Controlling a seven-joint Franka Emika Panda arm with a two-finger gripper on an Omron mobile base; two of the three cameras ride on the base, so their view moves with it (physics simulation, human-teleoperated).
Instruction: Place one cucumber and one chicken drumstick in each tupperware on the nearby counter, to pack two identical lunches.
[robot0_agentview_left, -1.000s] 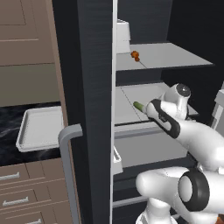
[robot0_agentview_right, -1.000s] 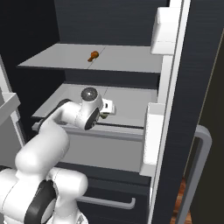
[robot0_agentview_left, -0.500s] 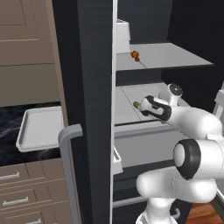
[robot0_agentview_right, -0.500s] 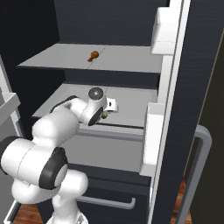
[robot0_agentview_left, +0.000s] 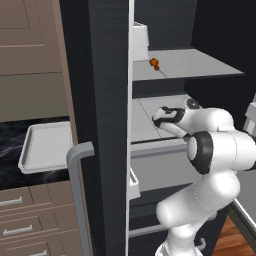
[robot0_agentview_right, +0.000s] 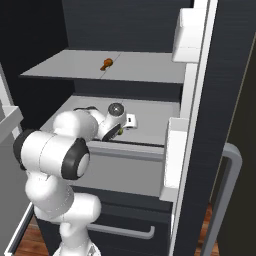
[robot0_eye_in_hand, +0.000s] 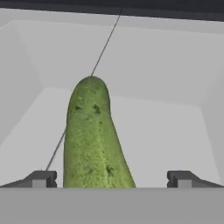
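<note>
A green cucumber (robot0_eye_in_hand: 92, 140) lies on the grey middle fridge shelf (robot0_agentview_right: 155, 112), pointing away from the hand. My gripper (robot0_eye_in_hand: 111, 179) is open around its near end, one fingertip (robot0_eye_in_hand: 41, 178) on each side and neither touching it. In the right base view the gripper (robot0_agentview_right: 120, 130) is low over the shelf with a bit of the cucumber (robot0_agentview_right: 120, 132) showing under it. A brown chicken drumstick (robot0_agentview_left: 154, 63) (robot0_agentview_right: 106, 63) rests on the shelf above. One white tupperware (robot0_agentview_left: 45, 147) stands on the black marbled counter (robot0_agentview_left: 7, 160), left of the fridge.
The open fridge door with its grey handle (robot0_agentview_left: 75, 165) stands between the shelves and the counter. A white bin (robot0_agentview_left: 140, 37) sits at the upper shelf's left end. The other door (robot0_agentview_right: 195, 125) carries white bins on the right. Wooden drawers (robot0_agentview_left: 20, 220) lie under the counter.
The arm has reached further in over the middle shelf. The hand has come down onto the cucumber's near end. The jaws stayed open.
</note>
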